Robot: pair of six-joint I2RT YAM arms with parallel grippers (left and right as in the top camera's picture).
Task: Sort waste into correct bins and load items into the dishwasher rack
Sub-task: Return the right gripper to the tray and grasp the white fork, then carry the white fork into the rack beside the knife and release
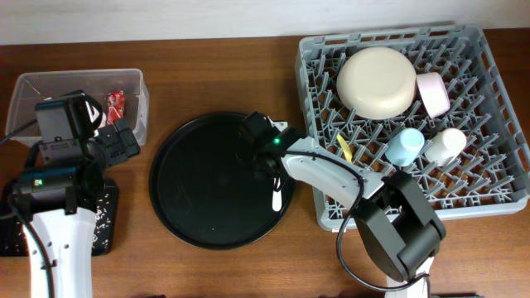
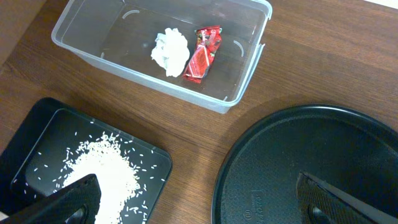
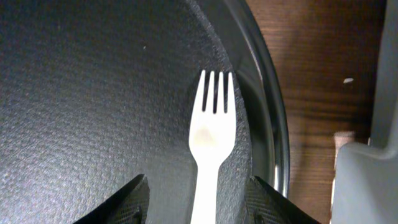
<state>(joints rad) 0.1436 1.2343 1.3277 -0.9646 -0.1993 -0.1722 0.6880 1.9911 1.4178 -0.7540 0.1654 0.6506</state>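
Carefully, with my right gripper (image 3: pixel 200 202) half-open astride the fork (image 3: pixel 211 134) (handle not yet touched), I should lower, centre, then pinch squarely.

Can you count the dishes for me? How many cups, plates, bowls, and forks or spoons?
Cups: 2 (light blue cup, white cup)
Plates: 1 (cream plate)
Bowls: 1 (pink bowl)
Forks or spoons: 2 (white fork, yellow utensil)
Total: 6
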